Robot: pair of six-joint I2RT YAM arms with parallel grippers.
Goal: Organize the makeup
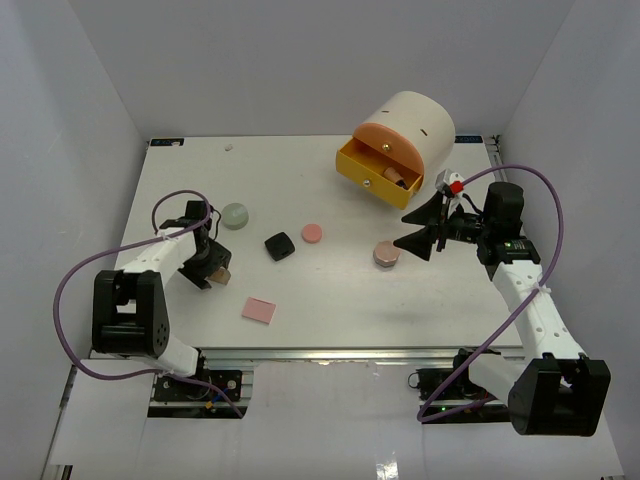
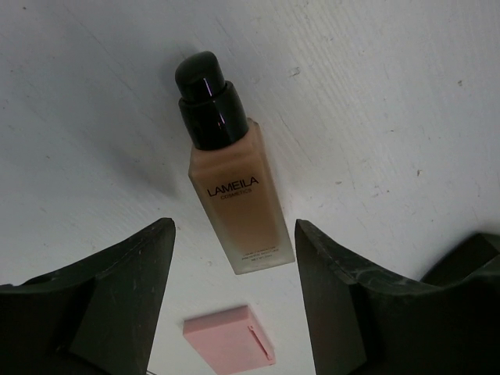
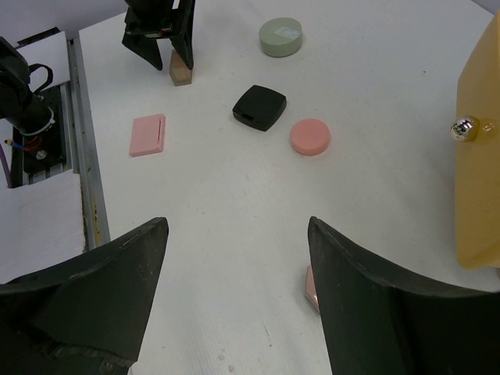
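The left gripper (image 2: 234,234) has its fingers (image 2: 129,301) standing well apart, with the foundation bottle (image 2: 234,195) between them. A gap shows between the bottle and the finger on the left of the wrist view. At the other finger the bottle's corner comes close, and we cannot tell whether it touches. Nothing is clamped. The bottle's black cap points away from the palm, past the fingertips. The flat pink square (image 2: 229,341) lies on the table (image 2: 391,94) on the palm side of the bottle, apart from it.

The right gripper (image 3: 237,226) is also wide open and holds nothing. We see the rose-beige compact (image 3: 310,285) only as an edge just beside the inner face of one finger. Ahead of the fingertips lie the pink round compact (image 3: 310,137) and the black square compact (image 3: 259,108), near each other. Farther ahead is the grey-green round compact (image 3: 280,37). Beside this gripper stands the cream drawer unit (image 1: 420,120) with its yellow drawer (image 3: 480,156) pulled out. A tan tube (image 1: 396,178) lies in the drawer.
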